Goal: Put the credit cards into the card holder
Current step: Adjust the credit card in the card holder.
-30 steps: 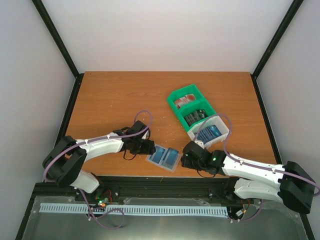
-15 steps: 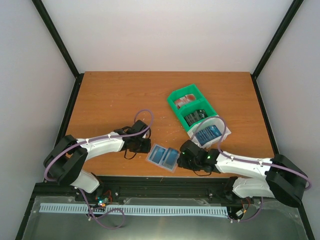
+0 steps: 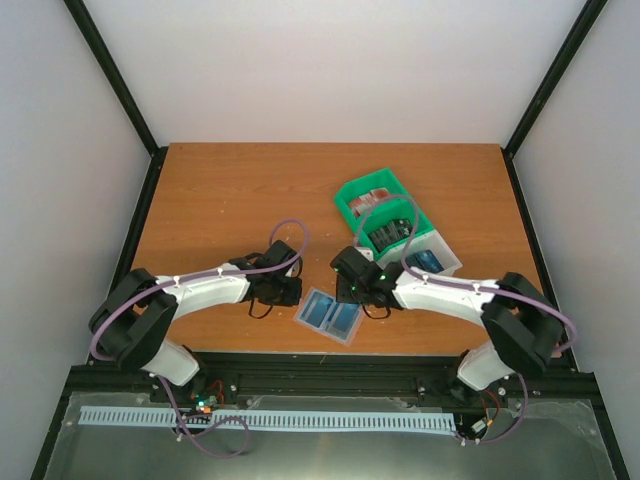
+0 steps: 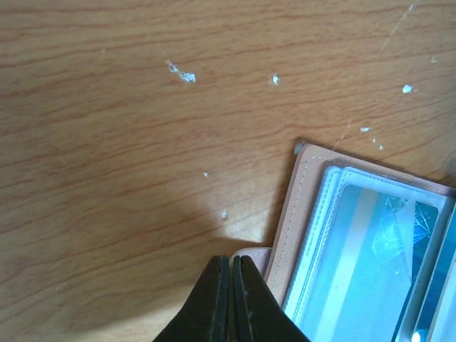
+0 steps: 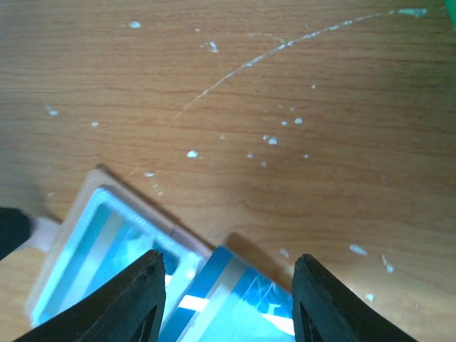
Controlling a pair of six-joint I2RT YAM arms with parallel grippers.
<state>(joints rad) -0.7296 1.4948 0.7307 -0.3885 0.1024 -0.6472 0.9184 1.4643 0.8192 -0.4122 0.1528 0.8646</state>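
Note:
The card holder [image 3: 328,316] lies open near the table's front edge, with blue cards under its clear pockets [image 4: 356,235]. My left gripper [image 3: 293,292] is at its left edge. There the jaws [image 4: 231,262] are shut, pinching the holder's tan tab [image 4: 255,255]. My right gripper [image 3: 352,290] hovers over the holder's far right corner [image 5: 107,235]. Its fingers [image 5: 146,288] stand wide, holding nothing. More credit cards fill the tray: red-and-white [image 3: 372,201], dark [image 3: 388,232], blue [image 3: 426,262].
The green tray [image 3: 350,192] with its white end compartment [image 3: 446,268] stands behind the right arm. Bare scratched wood lies to the left and at the back. The table's front edge runs just below the holder.
My right arm swung left and toward the back, carrying nothing. My left gripper closed on the holder's tab without moving away.

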